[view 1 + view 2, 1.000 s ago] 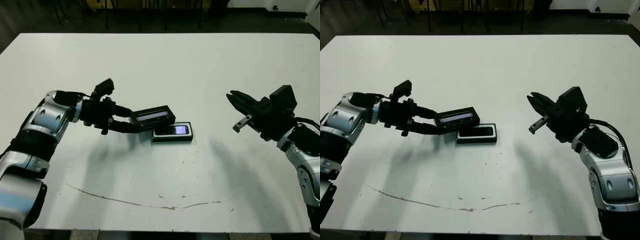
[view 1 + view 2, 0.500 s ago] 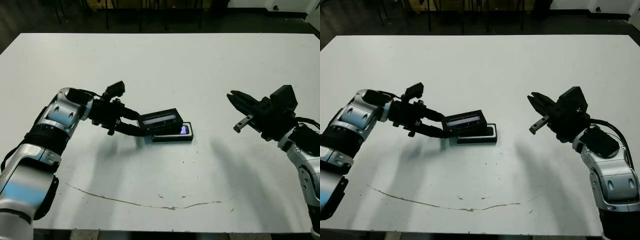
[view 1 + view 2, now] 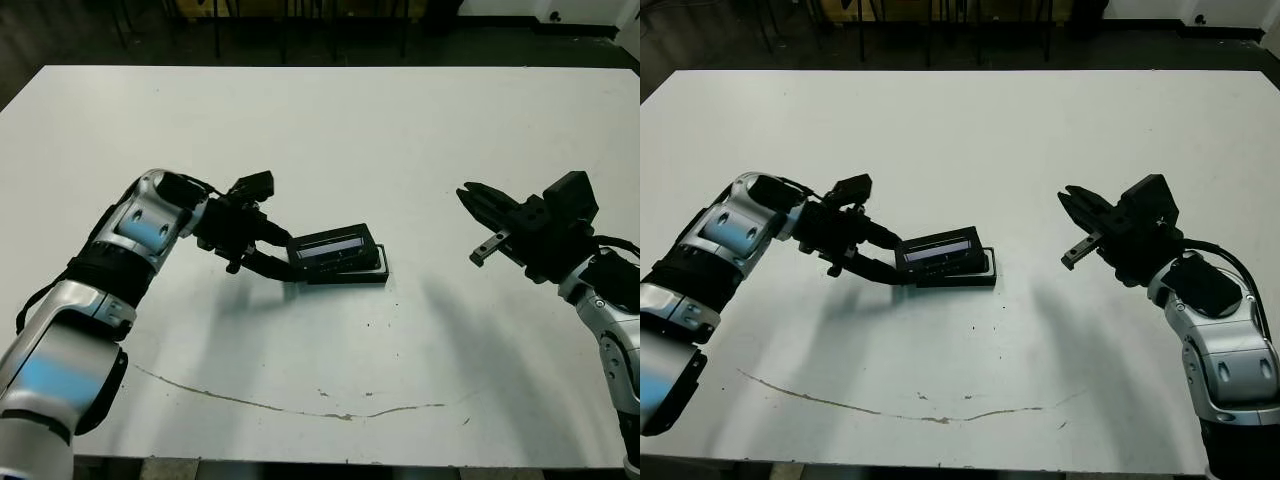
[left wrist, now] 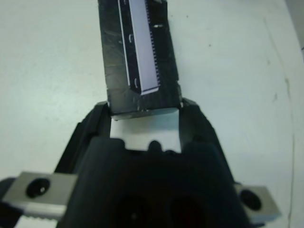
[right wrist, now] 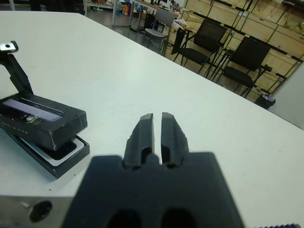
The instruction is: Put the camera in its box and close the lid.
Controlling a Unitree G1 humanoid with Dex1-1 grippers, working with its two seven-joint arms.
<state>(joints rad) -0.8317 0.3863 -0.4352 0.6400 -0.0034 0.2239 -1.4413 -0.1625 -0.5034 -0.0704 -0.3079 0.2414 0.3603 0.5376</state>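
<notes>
Head views, step: the left tool (image 3: 283, 262) grips the lid (image 3: 334, 247) by one end and holds it tilted above the box (image 3: 352, 274), which lies mid-desk (image 3: 330, 130); I judge the closing step is in hand.
Head views, next move: the lid overhangs the box toward the left arm and sits askew, so it needs squaring over the box walls and levelling before it goes down.
Head views, right tool (image 3: 1073, 226): raised well apart from the box, carrying nothing.
Left wrist view: black fingers (image 4: 91, 124) clamp the lid's near end, its silvery strip (image 4: 142, 57) running away from the lens; the box is hidden under the lid.
Right wrist view: the right tool's fingers (image 5: 142, 134) are almost together with a slim gap; the lid hangs tilted over the box's white lining (image 5: 59, 161).
Hard to make out: the camera (image 5: 63, 147) shows only as a dark slab inside the box; whether it lies flat I cannot tell.
</notes>
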